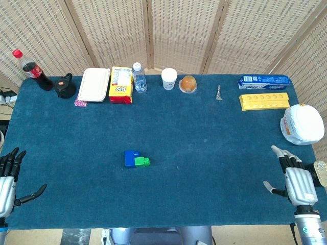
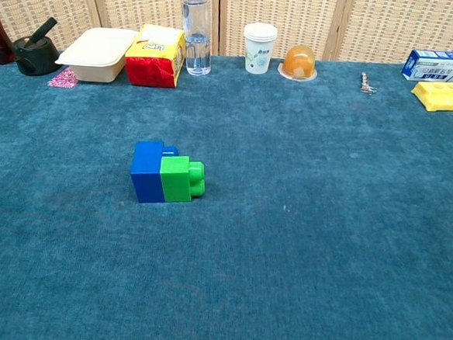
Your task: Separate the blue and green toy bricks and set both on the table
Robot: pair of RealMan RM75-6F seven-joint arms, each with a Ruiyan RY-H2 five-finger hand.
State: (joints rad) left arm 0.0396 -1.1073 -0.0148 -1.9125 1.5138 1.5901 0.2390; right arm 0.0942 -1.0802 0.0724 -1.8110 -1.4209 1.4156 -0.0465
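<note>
A blue brick (image 1: 131, 158) (image 2: 146, 171) lies joined to a smaller green brick (image 1: 141, 162) (image 2: 181, 178) on the blue cloth near the middle of the table (image 1: 204, 153); the green one is on the blue one's right side. My left hand (image 1: 9, 178) is held open above the table's near left edge, far from the bricks. My right hand (image 1: 295, 178) is open at the near right edge, fingers spread, also far from them. Neither hand appears in the chest view.
Along the far edge stand a cola bottle (image 1: 32, 70), a black pot (image 1: 65, 86), a white box (image 1: 94, 84), a yellow packet (image 1: 121, 84), a water bottle (image 1: 138, 77), a paper cup (image 1: 169, 78), an orange-lidded cup (image 1: 188, 83), a blue carton (image 1: 263, 80) and a yellow tray (image 1: 264, 100). A white bag (image 1: 302, 124) sits right.
</note>
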